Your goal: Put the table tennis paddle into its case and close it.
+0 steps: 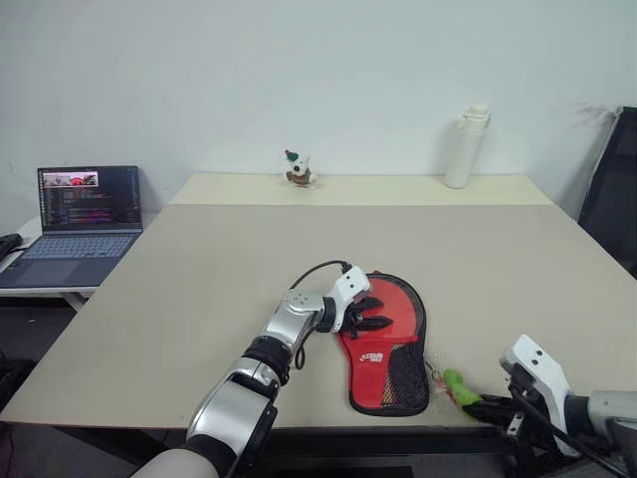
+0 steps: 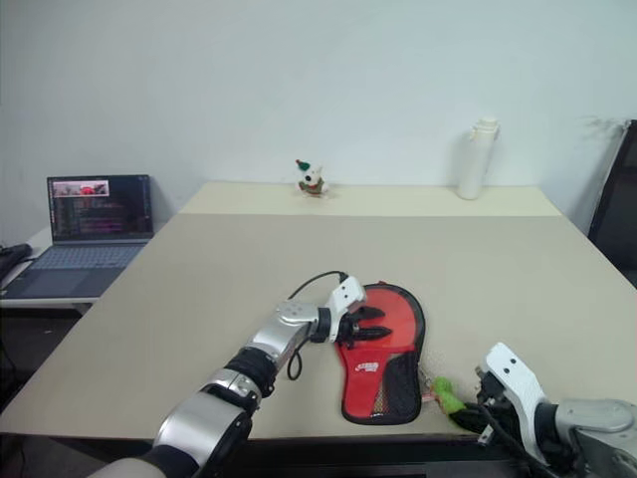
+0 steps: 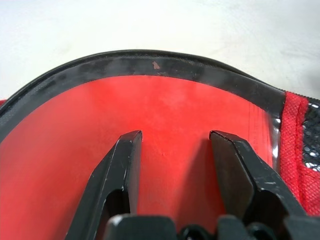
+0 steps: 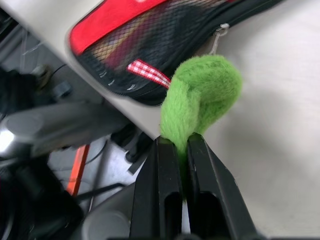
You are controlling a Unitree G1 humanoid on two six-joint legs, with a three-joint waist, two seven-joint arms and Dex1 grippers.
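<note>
Reaching forward over the beige worktop point(image 1: 199, 289), the left arm is bent at the elbow with its wrist turned toward the robot's right, so that the left end effector point(image 1: 375, 311) lies across the round red part of the case point(image 1: 393, 349). Its two black fingers point(image 3: 122, 170) stand partly apart, resting on or just above the red fabric with nothing between them; the left wrist view shows red cloth in the gap and the black zip edge of the case curving just beyond the tips.

The case lies flat near the worktop's front edge, red side up, its round end toward the far side and its narrow end with the black mesh pocket point(image 1: 406, 378) toward the robot. White lettering sits on the red just beside the mesh. I cannot tell from these views whether the table tennis paddle is inside.

The right arm is drawn back low, to the right of the case at the worktop's front edge, its wrist angled downward. The right end effector point(image 4: 181, 142) is clamped tight on the fuzzy green zipper charm point(image 4: 202, 95), which hangs by a small metal link just beside the case's narrow end.

Well beyond the case, at the far edge, stand a small figurine point(image 1: 298, 169) and a white bottle point(image 1: 466, 147). A laptop point(image 1: 80, 224) sits open on a side surface to the case's left.
</note>
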